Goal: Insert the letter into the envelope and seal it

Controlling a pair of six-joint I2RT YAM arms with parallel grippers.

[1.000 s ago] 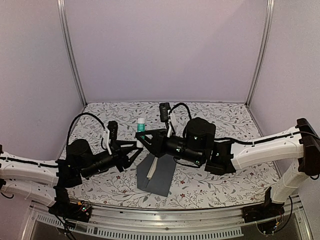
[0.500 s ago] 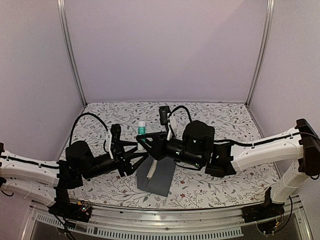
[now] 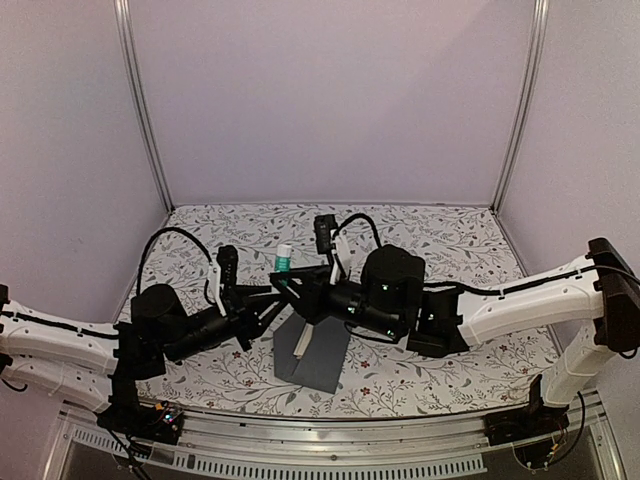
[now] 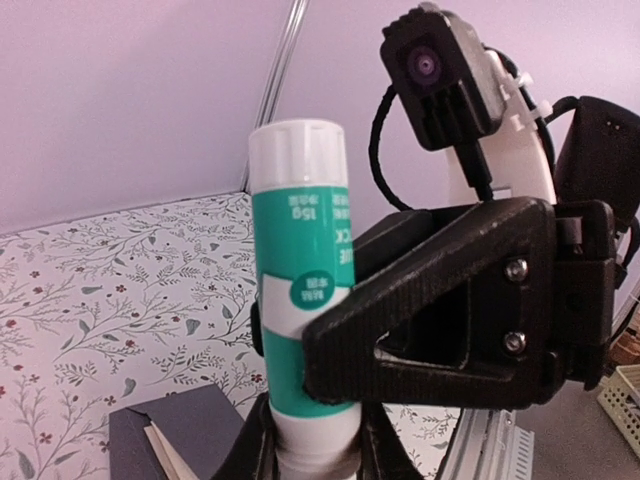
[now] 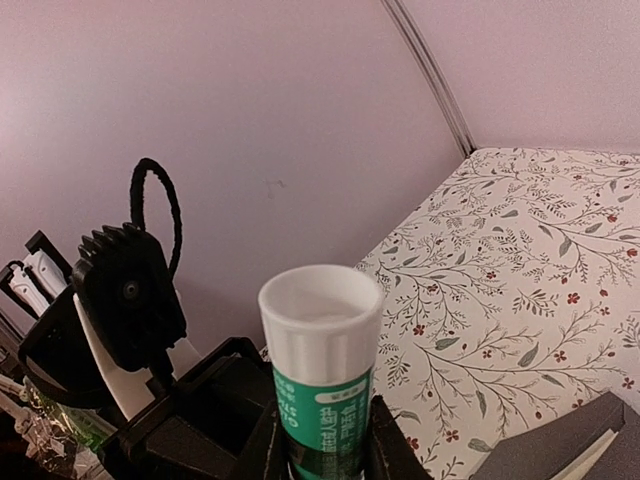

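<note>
My left gripper (image 4: 312,445) and right gripper (image 5: 322,445) both pinch the glue stick (image 4: 297,210) — an uneven pull could slip it loose onto the envelope (image 3: 325,362).

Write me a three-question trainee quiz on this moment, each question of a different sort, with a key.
1. True or false: the glue stick stands alone, untouched.
2. Of the left gripper and the right gripper, which has the glue stick between its fingers? A) left only B) right only C) both
3. Fill in: the envelope lies on the floral ___.

Key: 1 false; 2 C; 3 tablecloth.
</note>
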